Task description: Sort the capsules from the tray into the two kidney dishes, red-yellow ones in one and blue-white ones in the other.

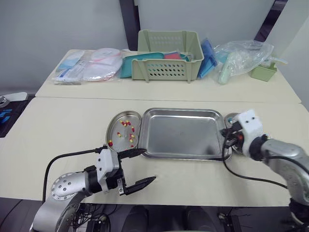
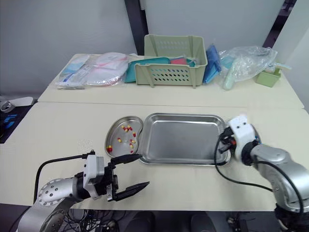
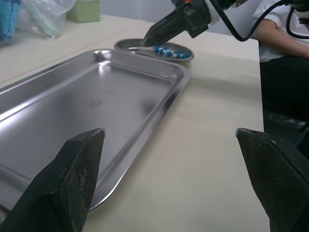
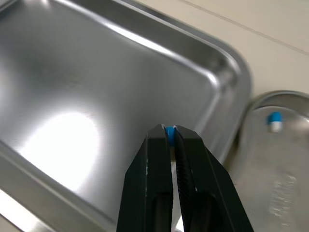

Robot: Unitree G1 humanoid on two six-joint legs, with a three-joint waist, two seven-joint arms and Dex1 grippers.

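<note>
From the head camera, the tray [image 1: 183,112] lies in the middle of the near table and looks bare. A kidney dish touches it at 9 o'clock, the left dish [image 1: 112,126], with the red-yellow capsules [image 1: 126,124] in it. The right dish [image 1: 230,116] sits at 3 o'clock, half hidden behind the right gripper [image 1: 229,137]. The left gripper [image 1: 149,165] hovers at 7 o'clock of the tray, near its front corner. Its jaws are wide apart and hold nothing, and we judge it is only waiting out of the way.

In the left wrist view, across the bare tray, the right gripper's tip points down at the near rim of the right dish, where the blue-white capsules [image 3: 169,51] are gathered.

In the right wrist view the jaws are almost closed and pinch a blue capsule [image 4: 169,133] at the very tip – only its blue end shows. The tip hangs over the tray's corner, just beside the right dish. We think the grip is so fine because the capsule is small and smooth. This looks like the last capsule, and what remains is to release it over that dish.
</note>
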